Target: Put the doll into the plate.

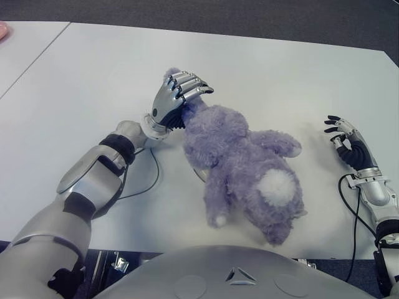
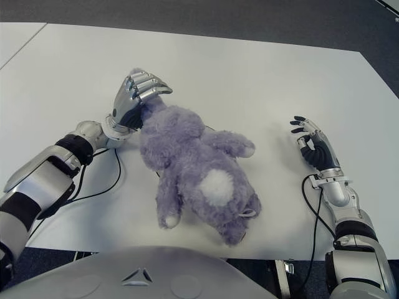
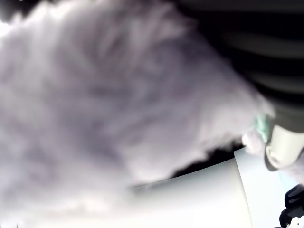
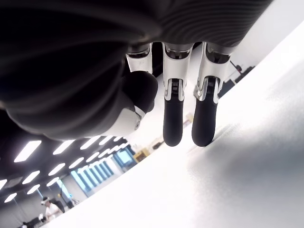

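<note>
A fluffy purple doll (image 1: 249,168) with a white tail lies face down on the white table (image 1: 93,75), just in front of me. My left hand (image 1: 182,93) is at the doll's far end, fingers curled over its head and ear, shut on it. The left wrist view is filled with the doll's purple fur (image 3: 118,95) above a white curved surface (image 3: 199,194). A thin curved edge (image 1: 198,175) shows under the doll's left side; I cannot tell whether it is a plate's rim. My right hand (image 1: 345,142) shows to the doll's right, fingers relaxed and holding nothing.
A black cable (image 1: 149,180) loops on the table beside my left forearm, and another cable (image 1: 349,212) runs by my right wrist. The table's near edge (image 1: 156,248) lies just below the doll. A pink object (image 1: 3,30) shows at the far left corner.
</note>
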